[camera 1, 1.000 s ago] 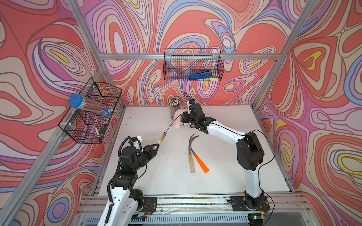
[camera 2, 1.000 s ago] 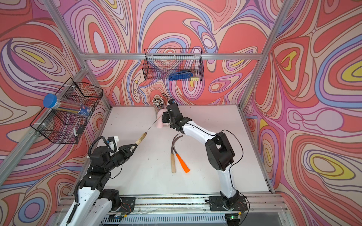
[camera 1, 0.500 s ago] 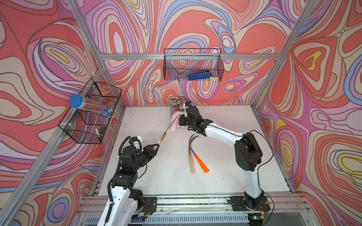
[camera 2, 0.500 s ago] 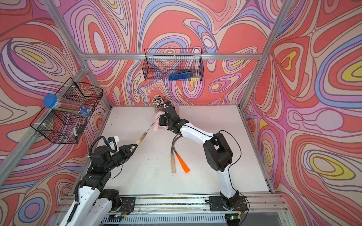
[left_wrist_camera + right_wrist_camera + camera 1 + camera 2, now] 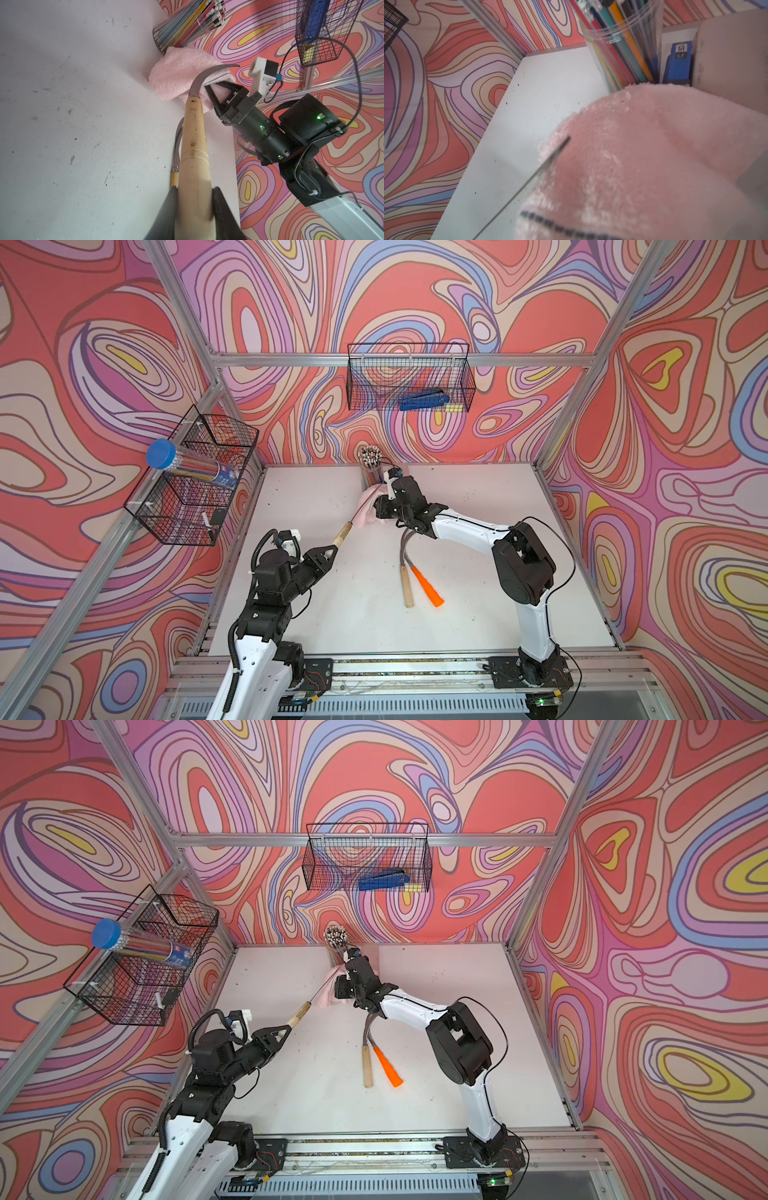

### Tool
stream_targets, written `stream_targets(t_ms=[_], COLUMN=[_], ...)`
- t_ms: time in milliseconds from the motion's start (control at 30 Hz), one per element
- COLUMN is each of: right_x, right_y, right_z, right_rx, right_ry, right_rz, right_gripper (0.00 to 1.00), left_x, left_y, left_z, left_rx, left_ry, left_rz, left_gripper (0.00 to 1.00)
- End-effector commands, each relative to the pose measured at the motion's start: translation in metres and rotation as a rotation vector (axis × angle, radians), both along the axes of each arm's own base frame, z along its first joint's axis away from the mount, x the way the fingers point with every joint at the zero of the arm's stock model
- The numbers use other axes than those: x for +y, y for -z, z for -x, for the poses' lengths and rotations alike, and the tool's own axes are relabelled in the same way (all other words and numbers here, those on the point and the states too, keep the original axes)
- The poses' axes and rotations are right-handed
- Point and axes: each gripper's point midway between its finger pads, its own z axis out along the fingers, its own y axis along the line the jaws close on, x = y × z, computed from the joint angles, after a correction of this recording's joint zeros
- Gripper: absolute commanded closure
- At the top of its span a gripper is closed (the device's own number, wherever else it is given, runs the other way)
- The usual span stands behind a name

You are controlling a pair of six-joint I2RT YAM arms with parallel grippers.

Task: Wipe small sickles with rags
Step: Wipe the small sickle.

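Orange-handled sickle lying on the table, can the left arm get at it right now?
Probably not yet. The table towards the orange-handled sickle looks free, but the left fingers are shut on a wooden-handled sickle, which it would have to put down first.

The left arm point(image 5: 253, 659) and right arm point(image 5: 469, 531) pair white shells with black joints and looping black cables. The right pincer point(image 5: 208, 89) is black, a white camera block point(image 5: 262, 71) behind it; green lights dot the motors.
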Motion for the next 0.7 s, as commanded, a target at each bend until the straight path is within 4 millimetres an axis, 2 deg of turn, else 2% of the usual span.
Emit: stream_targets(t_ms=[0,167,367,533,667], right_x=[0.025,0.062,0.085,0.083,0.075], right_y=[-0.03,-0.036,-0.048,-0.047,-0.042], right_z=[0.021,0.057,0.087,0.088,0.075], right_rx=[-0.034,-0.053,-0.083,-0.091,-0.094], right_ry=[-0.07,-0.156,-0.213,-0.196,-0.157], right_rz=[-0.092,-0.108,-0.119,-0.096,-0.075], right_gripper=[1.0,1.0,1.0,1.0,1.0], left_x=[-0.001,-0.001,0.0,-0.001,-0.001], left_y=[-0.02,-0.019,-0.02,-0.02,-0.021], left_z=[-0.002,-0.002,-0.002,-0.001,0.0], left_rx=[-0.064,-0.062,-0.064,-0.063,-0.069], left_ry=[0.009,0.006,0.005,0.007,0.007], left_rz=[0.011,0.011,0.011,0.015,0.015], left_gripper=[1.0,1.0,1.0,1.0,1.0])
